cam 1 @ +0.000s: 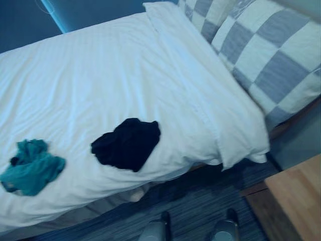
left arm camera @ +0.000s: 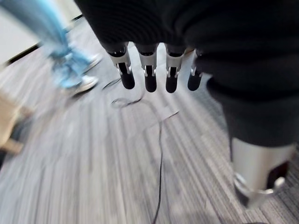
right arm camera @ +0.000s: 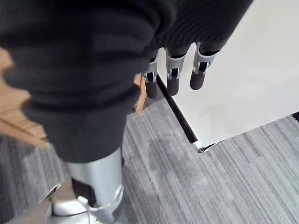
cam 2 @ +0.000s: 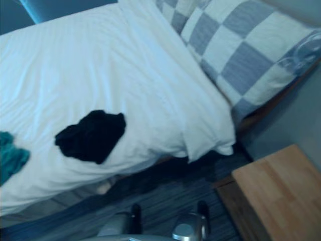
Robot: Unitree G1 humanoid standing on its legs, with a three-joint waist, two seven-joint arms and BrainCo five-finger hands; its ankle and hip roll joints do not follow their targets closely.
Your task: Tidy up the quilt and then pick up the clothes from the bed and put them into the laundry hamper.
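One bed (cam 1: 165, 173), one white quilt (cam 1: 100, 75) lying over it. Two garments sitting on the quilt: one black (cam 1: 128, 143), one teal (cam 1: 32, 168). Two checked pillows (cam 1: 273, 55) lying at the head. One wooden stand (cam 2: 278, 193) standing beside the bed.

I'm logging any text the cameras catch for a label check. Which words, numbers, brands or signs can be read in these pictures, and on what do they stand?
None: no view shows readable text.
Quilt: plain white, no print.
Checked pillows: a grey and cream pattern, no lettering.
Black garment and teal garment: no label shows.
Wooden table: bare wood, nothing written.
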